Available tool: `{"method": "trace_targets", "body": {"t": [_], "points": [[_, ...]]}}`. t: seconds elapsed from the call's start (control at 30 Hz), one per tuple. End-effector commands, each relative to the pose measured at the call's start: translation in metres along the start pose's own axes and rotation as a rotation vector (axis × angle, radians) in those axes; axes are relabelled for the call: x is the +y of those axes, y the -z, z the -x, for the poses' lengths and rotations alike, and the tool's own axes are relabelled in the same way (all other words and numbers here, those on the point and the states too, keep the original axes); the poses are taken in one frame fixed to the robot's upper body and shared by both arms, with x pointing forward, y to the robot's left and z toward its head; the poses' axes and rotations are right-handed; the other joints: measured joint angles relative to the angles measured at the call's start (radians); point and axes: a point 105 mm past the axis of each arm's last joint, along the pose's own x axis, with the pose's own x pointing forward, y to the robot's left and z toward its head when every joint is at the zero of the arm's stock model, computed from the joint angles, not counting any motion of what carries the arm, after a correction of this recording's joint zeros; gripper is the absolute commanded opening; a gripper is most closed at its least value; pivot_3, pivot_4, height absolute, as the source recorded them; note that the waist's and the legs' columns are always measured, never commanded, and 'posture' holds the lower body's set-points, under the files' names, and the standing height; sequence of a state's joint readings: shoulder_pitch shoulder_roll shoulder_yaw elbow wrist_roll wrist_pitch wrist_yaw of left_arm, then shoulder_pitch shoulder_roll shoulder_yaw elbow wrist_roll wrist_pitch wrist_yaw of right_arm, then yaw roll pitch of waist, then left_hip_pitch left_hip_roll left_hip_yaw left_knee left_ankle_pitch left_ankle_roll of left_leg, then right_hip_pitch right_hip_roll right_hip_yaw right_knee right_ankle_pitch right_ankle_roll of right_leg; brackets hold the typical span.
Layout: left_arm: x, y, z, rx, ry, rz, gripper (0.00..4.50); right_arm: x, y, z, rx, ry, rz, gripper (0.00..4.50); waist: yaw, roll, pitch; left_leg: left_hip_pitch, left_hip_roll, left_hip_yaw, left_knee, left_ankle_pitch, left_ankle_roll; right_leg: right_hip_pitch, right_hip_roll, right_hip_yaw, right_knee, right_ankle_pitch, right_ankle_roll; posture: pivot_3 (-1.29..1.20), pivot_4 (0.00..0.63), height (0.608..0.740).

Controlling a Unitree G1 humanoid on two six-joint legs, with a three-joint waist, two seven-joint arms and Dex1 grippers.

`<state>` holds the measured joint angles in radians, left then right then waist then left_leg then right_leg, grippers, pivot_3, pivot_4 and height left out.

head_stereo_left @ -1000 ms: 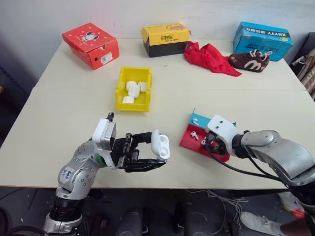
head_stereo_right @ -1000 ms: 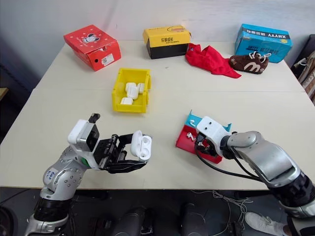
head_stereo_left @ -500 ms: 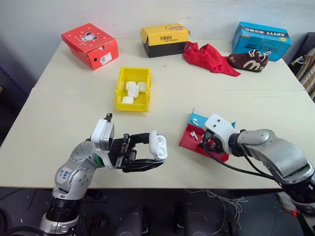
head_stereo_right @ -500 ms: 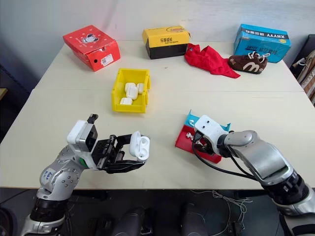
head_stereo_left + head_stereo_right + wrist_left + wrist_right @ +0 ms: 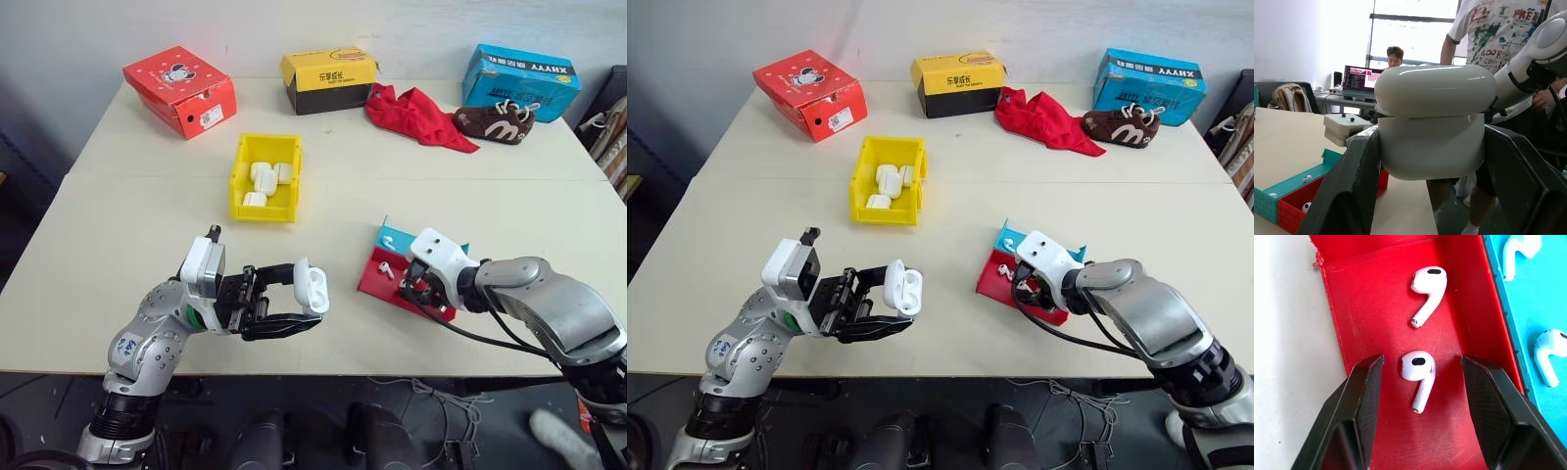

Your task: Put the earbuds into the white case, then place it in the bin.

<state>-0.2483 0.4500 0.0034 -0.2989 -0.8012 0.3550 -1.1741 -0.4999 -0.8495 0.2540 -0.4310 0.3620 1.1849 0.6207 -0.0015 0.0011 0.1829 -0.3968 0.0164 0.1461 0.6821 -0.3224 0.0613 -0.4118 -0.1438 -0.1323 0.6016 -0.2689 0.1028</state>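
My left gripper [image 5: 300, 300] is shut on the white case [image 5: 312, 286], holding it above the table's near edge with its lid up [image 5: 1432, 127]. My right gripper [image 5: 412, 285] points down into the red half of the red-and-blue tray [image 5: 372, 279]. It is open, and its fingertips [image 5: 1371, 369] straddle one earbud [image 5: 1418, 374] without touching it. A second earbud [image 5: 1427, 286] lies further along the red compartment. Two more earbuds [image 5: 1547, 352] lie in the blue half. The yellow bin [image 5: 238, 168] stands mid-table with several white cases inside.
At the table's back stand a red shoebox [image 5: 181, 88], a yellow-and-black box [image 5: 328, 78] and a blue box [image 5: 519, 78], with a red cloth [image 5: 416, 113] and a brown shoe [image 5: 495, 119] between. A person [image 5: 1498, 29] stands past the table's right end.
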Motion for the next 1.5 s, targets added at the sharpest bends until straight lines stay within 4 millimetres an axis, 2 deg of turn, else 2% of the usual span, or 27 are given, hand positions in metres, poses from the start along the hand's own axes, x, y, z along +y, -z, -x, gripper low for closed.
{"method": "trace_targets", "body": {"t": [0.03, 0.13, 0.5, 0.6, 0.63, 0.67, 0.73, 0.77, 0.87, 0.93, 1.03, 1.17, 1.3, 1.5], "points": [[0.0, -0.007, 0.001, 0.001, 0.005, -0.046, 2.77, 0.003, 0.014, -0.004, 0.05, -0.011, -0.038, 1.32, 0.001, 0.0, 0.0, 0.0, 0.0, 0.0, 0.0, 0.0, 0.0, 0.0, 0.0, 0.0, 0.0, 0.0, 0.0, 0.0, 0.15, 0.74], [0.001, -0.007, 0.002, 0.001, 0.004, -0.043, 2.77, 0.004, 0.014, -0.004, 0.053, -0.016, -0.038, 0.45, 0.001, -0.001, -0.001, 0.0, 0.0, 0.0, 0.0, -0.001, -0.001, 0.0, 0.0, 0.0, 0.0, 0.0, 0.0, 0.0, 0.15, 0.74], [0.002, -0.008, 0.002, -0.004, 0.009, -0.055, 2.77, -0.003, 0.009, -0.001, 0.01, 0.01, -0.039, 0.45, 0.001, -0.001, -0.001, 0.0, 0.0, 0.0, 0.0, -0.002, -0.002, 0.0, -0.001, 0.0, 0.0, 0.0, 0.0, 0.0, 0.15, 0.74], [0.001, -0.01, -0.003, -0.01, 0.031, -0.071, 2.77, -0.014, 0.003, 0.012, -0.077, 0.015, -0.156, 0.45, 0.003, -0.001, 0.0, 0.0, 0.0, 0.0, 0.0, -0.002, -0.002, 0.0, -0.001, 0.0, -0.001, 0.0, 0.0, 0.0, 0.15, 0.74], [0.001, -0.011, -0.005, -0.016, 0.043, -0.08, 2.77, -0.015, -0.001, 0.018, -0.127, -0.007, -0.186, 0.45, 0.003, -0.001, 0.0, -0.001, 0.0, -0.001, 0.0, -0.002, -0.002, 0.0, -0.001, -0.001, -0.001, 0.0, 0.0, 0.0, 0.15, 0.74], [0.0, -0.014, -0.008, -0.029, 0.058, -0.077, 2.77, -0.01, -0.014, 0.033, -0.254, -0.086, -0.196, 0.45, 0.005, -0.001, 0.0, -0.002, 0.0, 0.0, 0.0, -0.001, -0.001, -0.001, -0.001, -0.001, -0.001, 0.0, 0.0, 0.0, 0.15, 0.74], [0.001, -0.019, -0.014, -0.065, 0.092, -0.054, 2.77, 0.008, -0.047, 0.073, -0.58, -0.287, -0.173, 0.45, 0.008, -0.001, 0.0, -0.005, 0.0, -0.002, 0.0, 0.0, 0.001, -0.003, 0.0, -0.002, -0.002, 0.001, 0.001, 0.0, 0.15, 0.74], [0.0, -0.021, -0.015, -0.074, 0.111, -0.039, 2.77, 0.012, -0.056, 0.088, -0.695, -0.33, -0.162, 0.45, 0.009, -0.001, 0.0, -0.006, 0.0, -0.002, 0.0, 0.0, 0.001, -0.002, 0.0, -0.002, -0.002, 0.001, 0.002, 0.0, 0.15, 0.74], [0.003, -0.029, -0.023, -0.126, 0.158, -0.009, 2.77, 0.015, -0.082, 0.122, -1.04, -0.365, -0.178, 0.45, 0.006, -0.003, 0.0, -0.006, 0.001, -0.002, 0.0, 0.0, 0.002, -0.001, 0.005, -0.002, -0.002, 0.002, 0.003, 0.0, 0.15, 0.74], [0.004, -0.032, -0.027, -0.144, 0.177, 0.002, 2.77, 0.019, -0.093, 0.137, -1.197, -0.384, -0.176, 0.45, 0.001, -0.003, 0.0, -0.006, 0.001, -0.003, 0.0, 0.0, 0.002, 0.0, 0.01, -0.002, -0.003, 0.002, 0.004, 0.0, 0.15, 0.74], [0.008, -0.035, -0.036, -0.177, 0.198, 0.015, 2.77, 0.031, -0.113, 0.14, -1.321, -0.406, -0.16, 0.45, -0.001, -0.002, 0.0, -0.005, 0.001, -0.002, 0.0, 0.0, 0.002, 0.0, 0.01, -0.001, -0.002, 0.002, 0.004, 0.0, 0.15, 0.74], [0.011, -0.039, -0.046, -0.223, 0.22, 0.034, 2.77, 0.053, -0.134, 0.141, -1.436, -0.399, 0.008, 0.45, -0.002, -0.002, 0.0, -0.005, 0.001, -0.001, 0.0, 0.001, 0.001, -0.002, 0.011, 0.0, 0.0, 0.002, 0.004, 0.0, 0.15, 0.74], [0.013, -0.042, -0.049, -0.233, 0.226, 0.043, 2.77, 0.068, -0.139, 0.136, -1.457, -0.422, 0.089, 0.45, 0.0, -0.002, 0.0, -0.006, 0.0, -0.001, 0.0, 0.001, 0.002, -0.002, 0.011, -0.001, 0.0, 0.002, 0.004, 0.0, 0.15, 0.74], [0.017, -0.045, -0.049, -0.244, 0.212, 0.051, 2.77, 0.077, -0.14, 0.134, -1.479, -0.442, 0.131, 0.45, -0.001, -0.002, 0.0, -0.006, -0.001, -0.001, 0.0, 0.001, 0.002, -0.002, 0.011, -0.001, 0.0, 0.003, 0.004, 0.0, 0.15, 0.74]]}}
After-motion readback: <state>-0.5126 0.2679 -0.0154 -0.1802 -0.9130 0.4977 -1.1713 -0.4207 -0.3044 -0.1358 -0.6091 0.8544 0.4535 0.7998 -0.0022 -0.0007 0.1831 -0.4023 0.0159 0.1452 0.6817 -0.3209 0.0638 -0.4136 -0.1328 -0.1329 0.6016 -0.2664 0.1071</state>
